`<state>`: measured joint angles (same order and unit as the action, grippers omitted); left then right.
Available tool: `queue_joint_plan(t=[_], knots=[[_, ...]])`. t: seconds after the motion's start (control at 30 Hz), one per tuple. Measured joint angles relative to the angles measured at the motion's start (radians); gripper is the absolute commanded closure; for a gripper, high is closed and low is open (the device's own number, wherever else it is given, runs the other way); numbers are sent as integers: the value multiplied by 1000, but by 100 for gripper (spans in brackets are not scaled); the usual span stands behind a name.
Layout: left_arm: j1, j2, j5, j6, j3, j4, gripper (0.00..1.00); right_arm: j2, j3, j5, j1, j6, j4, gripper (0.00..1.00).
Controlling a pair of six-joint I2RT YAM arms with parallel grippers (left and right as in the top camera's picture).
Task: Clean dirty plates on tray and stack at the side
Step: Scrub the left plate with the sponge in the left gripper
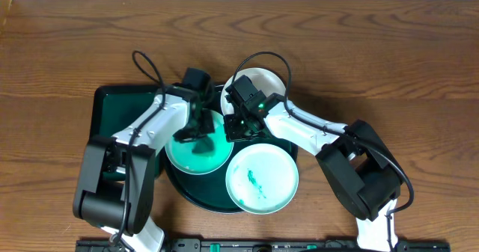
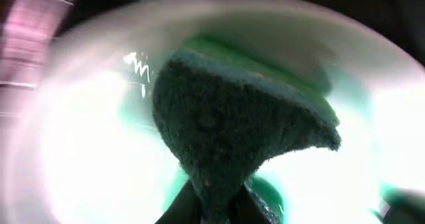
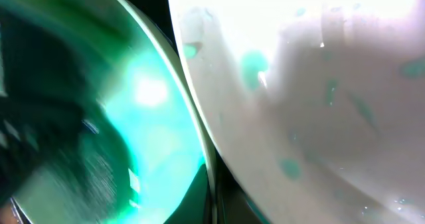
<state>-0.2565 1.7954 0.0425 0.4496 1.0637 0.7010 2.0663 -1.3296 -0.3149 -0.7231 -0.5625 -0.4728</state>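
Three white plates sit on the round dark green tray (image 1: 185, 194). The left plate (image 1: 213, 158) is tinted teal all over. The front plate (image 1: 262, 179) has teal smears. The back plate (image 1: 258, 84) looks mostly white. My left gripper (image 1: 197, 129) is shut on a dark green sponge (image 1: 200, 143) that presses on the left plate. In the left wrist view the sponge (image 2: 232, 117) fills the space between the jaws (image 2: 216, 209) over the plate (image 2: 86, 157). My right gripper (image 1: 236, 128) is shut on the left plate's rim (image 3: 211, 184); a plate with teal spots (image 3: 312, 84) lies beside it.
A rectangular dark green tray (image 1: 112, 106) lies at the left, partly under the round tray and my left arm. Bare wooden table (image 1: 389, 57) surrounds the trays. Both arms reach in over the round tray from opposite sides.
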Motion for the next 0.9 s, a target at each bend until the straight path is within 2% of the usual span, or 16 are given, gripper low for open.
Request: queue_joint_plan(t=[0.13,0.27,0.4,0.5,0.6,0.77,0.9], knots=[[23,0,-121,64,6,53,93,0,0,0,0,0,0,99],[30,2,-125,68,8,116,93,1,0,-2,0,0,2,99],[61,2,22,-93,10,138,93,1,0,-3,-1,1,2,99],[75,6,210,-243,7,146,93,1,0,-3,-1,1,2,99],[66,21,349,-340,-2,130,93,1,0,-3,-1,1,2,99],[65,27,418,-392,-12,64,93,1,0,-3,-1,1,2,99],[50,23,325,-309,-13,28,93,1,0,-3,-1,0,0,99]])
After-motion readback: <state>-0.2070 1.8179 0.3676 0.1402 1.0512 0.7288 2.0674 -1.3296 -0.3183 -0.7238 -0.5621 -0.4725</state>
